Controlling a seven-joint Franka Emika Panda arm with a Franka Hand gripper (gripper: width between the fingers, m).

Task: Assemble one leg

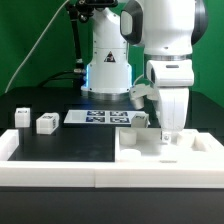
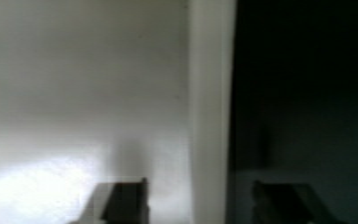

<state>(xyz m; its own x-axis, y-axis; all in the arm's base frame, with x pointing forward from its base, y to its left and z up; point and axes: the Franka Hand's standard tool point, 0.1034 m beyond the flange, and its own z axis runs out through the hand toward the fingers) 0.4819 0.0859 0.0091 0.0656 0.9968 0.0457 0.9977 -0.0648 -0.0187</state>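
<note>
Two legs, small white blocks with marker tags, stand on the black table at the exterior view's left: one (image 1: 21,117) and one (image 1: 46,123). My gripper (image 1: 168,131) is far from them, at the exterior view's right, lowered onto the large flat white tray-like piece (image 1: 190,152). In the wrist view my gripper (image 2: 202,198) is open and holds nothing. Its two dark fingertips (image 2: 123,200) stand apart on either side of the piece's white edge (image 2: 208,90). The white surface lies on one side and the dark table (image 2: 309,100) on the other. The view is blurred.
The marker board (image 1: 98,118) lies at the table's middle, in front of the arm's base (image 1: 108,72). A small tagged white part (image 1: 141,119) sits just behind the tray-like piece. A long white rim (image 1: 50,166) runs along the table's front.
</note>
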